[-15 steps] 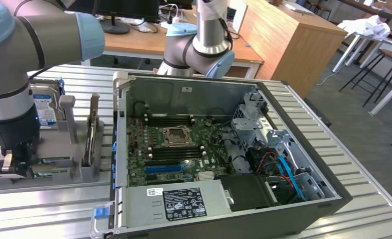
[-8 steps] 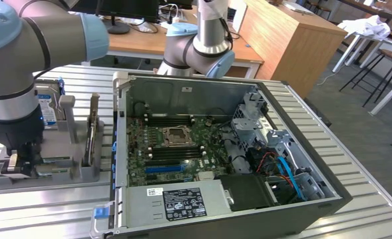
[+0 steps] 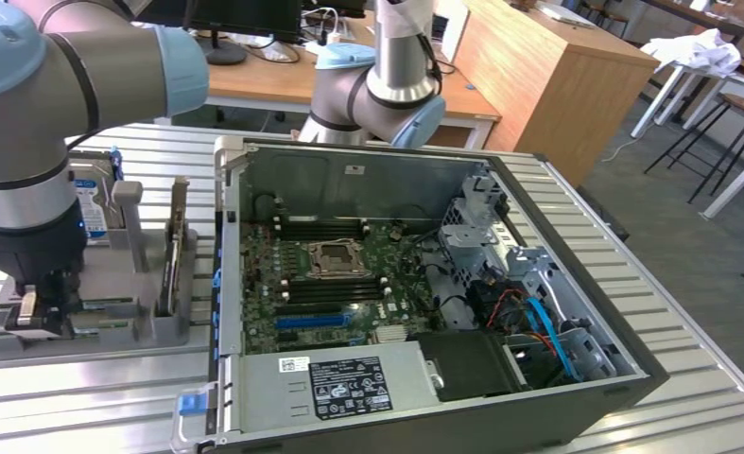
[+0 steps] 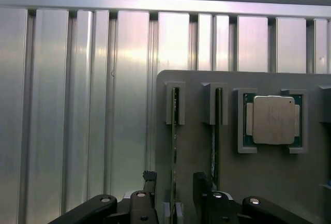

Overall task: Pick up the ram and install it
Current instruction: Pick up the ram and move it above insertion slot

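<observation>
The claw (image 4: 175, 185) stood open, with its fingers (image 4: 201, 182) on either side of the ram (image 4: 174, 141) and a gap visible on each side. The ram stood on edge in a slot of the grey holder (image 4: 258, 182). A second ram stick (image 4: 216, 146) occupied the neighbouring slot, and the square CPU (image 4: 272, 120) lay flat in a pocket beyond it. In the exterior view, the arm (image 3: 19, 189) reached down over the holder, which rested on the slatted table (image 3: 706, 378) to the exterior view's left of the open computer case (image 3: 346, 175).
</observation>
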